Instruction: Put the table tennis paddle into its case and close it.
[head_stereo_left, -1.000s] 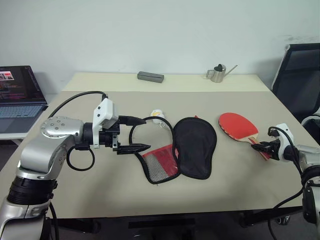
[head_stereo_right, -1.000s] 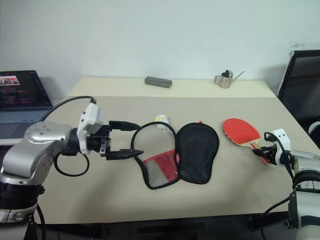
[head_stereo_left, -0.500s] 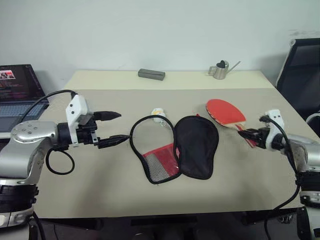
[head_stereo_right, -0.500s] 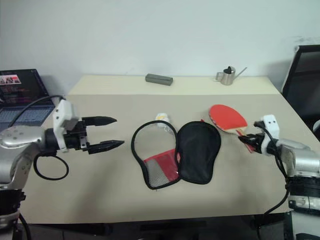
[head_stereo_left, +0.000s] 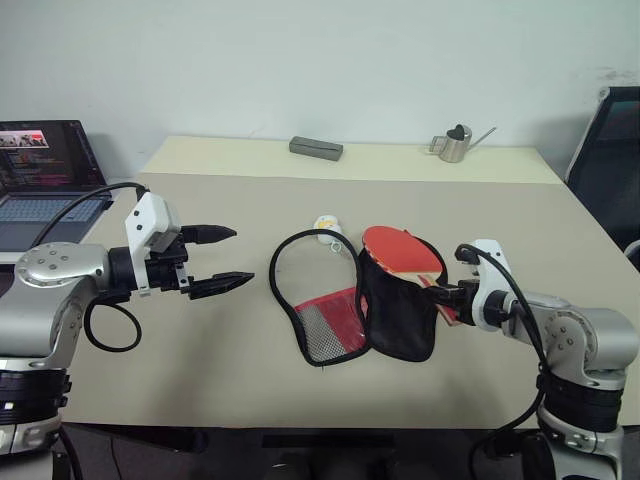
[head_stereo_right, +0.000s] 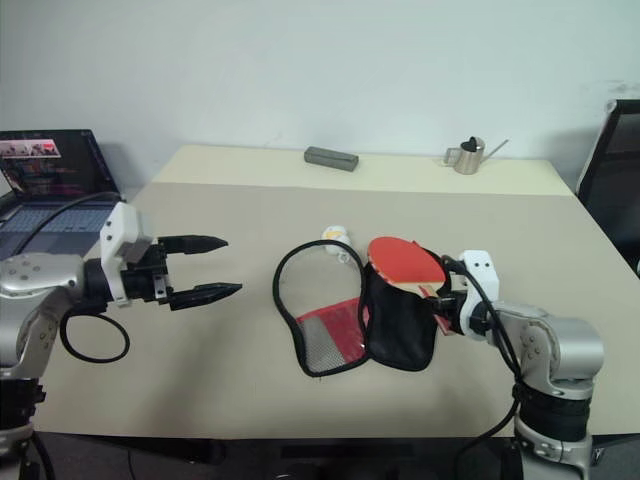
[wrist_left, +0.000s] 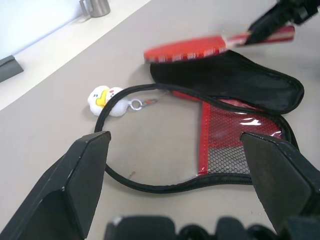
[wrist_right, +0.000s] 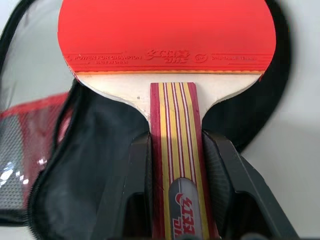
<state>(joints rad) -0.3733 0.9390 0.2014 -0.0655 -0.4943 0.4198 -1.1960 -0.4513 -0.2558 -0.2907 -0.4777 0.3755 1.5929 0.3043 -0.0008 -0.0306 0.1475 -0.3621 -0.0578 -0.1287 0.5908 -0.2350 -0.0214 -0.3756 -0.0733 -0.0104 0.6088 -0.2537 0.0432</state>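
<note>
The table tennis paddle (head_stereo_left: 402, 250), with its red face up, hovers level over the far end of the case's black half (head_stereo_left: 400, 312). My right gripper (wrist_right: 175, 145) is shut on its striped wooden handle (wrist_right: 175, 125). The case (wrist_left: 235, 85) lies unzipped and spread open on the table, its red mesh half (head_stereo_left: 325, 325) to the left and its black rim looped out. My left gripper (head_stereo_left: 240, 255) hangs open to the left of the case, apart from its rim, with nothing between its fingers (wrist_left: 85, 170).
A small white plush charm (head_stereo_left: 327, 226) lies at the far edge of the case. A grey box (head_stereo_left: 316, 148) and a metal watering can (head_stereo_left: 455, 145) stand at the back of the table (head_stereo_left: 200, 350). A laptop (head_stereo_left: 45, 170) sits far left, a black chair (head_stereo_left: 610, 130) far right.
My right gripper has carried the paddle left from the table's right side to above the case's black half. My left gripper has drawn back left from the case's rim.
</note>
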